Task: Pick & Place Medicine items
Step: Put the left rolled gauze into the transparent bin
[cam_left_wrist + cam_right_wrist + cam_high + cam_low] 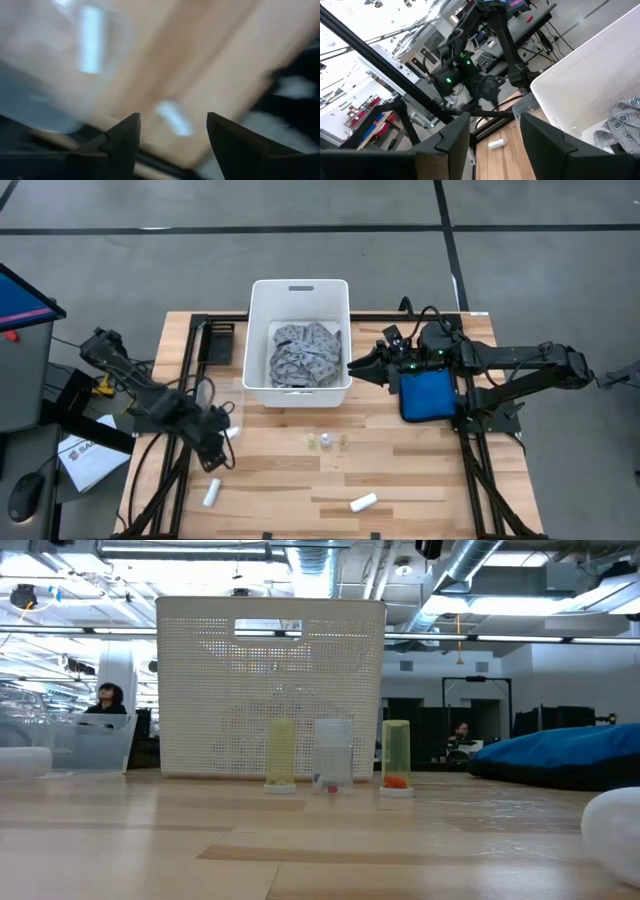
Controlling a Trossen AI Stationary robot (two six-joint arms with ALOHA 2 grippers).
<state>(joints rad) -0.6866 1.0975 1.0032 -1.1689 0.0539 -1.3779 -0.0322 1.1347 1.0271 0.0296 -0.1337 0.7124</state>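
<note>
1. The white bin point(300, 340) sits at upper centre of the high view, a grey cloth point(305, 355) inside.
2. Vials point(327, 442) stand in a row below it; tubes lie at point(212, 494), point(363, 502) and point(231, 433).
3. Left gripper point(218, 442), fingers apart and empty, is beside the last tube, partly covering it.
4. Right gripper point(362, 365), fingers apart and empty, hangs beside the bin, its arm over a blue pouch point(425, 394).
5. The left wrist view is blurred.

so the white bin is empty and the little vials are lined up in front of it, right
Not quite. The white bin is not empty: the high view shows a grey patterned cloth crumpled inside it. The rest holds: the little vials stand in a row on the table in front of the bin.
</note>
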